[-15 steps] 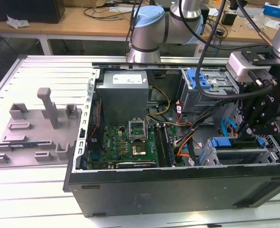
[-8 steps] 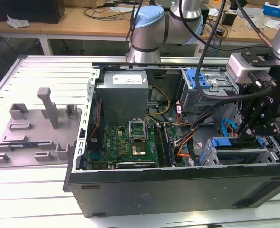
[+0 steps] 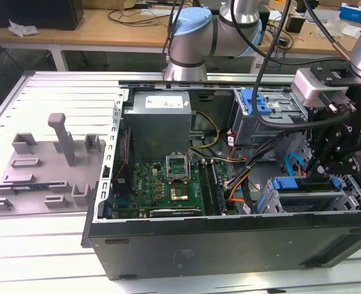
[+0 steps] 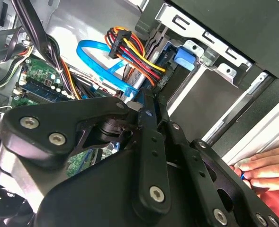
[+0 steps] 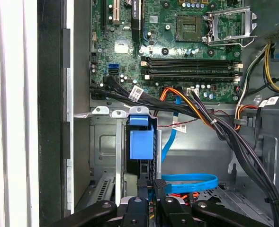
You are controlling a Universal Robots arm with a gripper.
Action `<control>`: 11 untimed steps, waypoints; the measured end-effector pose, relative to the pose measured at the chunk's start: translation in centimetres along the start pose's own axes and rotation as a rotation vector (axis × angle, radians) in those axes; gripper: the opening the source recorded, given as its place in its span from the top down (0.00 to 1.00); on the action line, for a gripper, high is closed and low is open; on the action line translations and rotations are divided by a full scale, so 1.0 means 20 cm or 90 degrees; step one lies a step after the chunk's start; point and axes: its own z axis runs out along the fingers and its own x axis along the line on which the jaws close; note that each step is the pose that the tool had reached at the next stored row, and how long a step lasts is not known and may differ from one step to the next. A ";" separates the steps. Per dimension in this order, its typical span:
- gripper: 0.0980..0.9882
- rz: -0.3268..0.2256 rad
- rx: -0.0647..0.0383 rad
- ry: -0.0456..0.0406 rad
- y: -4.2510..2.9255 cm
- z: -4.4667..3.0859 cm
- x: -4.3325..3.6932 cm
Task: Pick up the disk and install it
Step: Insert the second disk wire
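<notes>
1. The gripper (image 3: 320, 166) hung inside the open computer case (image 3: 229, 245), at the exterior view's right, its fingers drawn together with something thin between them.
2. The disk (image 3: 306, 197), blue-framed, sat in the drive bay just below the gripper.
3. In the first wrist view, a blue latch tab (image 5: 141, 142) stood beside a blue data cable (image 5: 189, 182).
4. In the second wrist view, a person's hand (image 4: 265, 168) rested at the case edge.

Open PC case (image 3: 168, 245), motherboard (image 3: 162, 184), PSU (image 3: 160, 122), grey fixture plate (image 3: 45, 165)
</notes>
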 end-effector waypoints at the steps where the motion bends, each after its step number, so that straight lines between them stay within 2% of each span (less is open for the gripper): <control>1: 0.93 0.000 0.000 0.0000 0.000 0.001 0.000; 11: 0.93 -0.004 0.000 -0.0001 -0.004 0.013 -0.001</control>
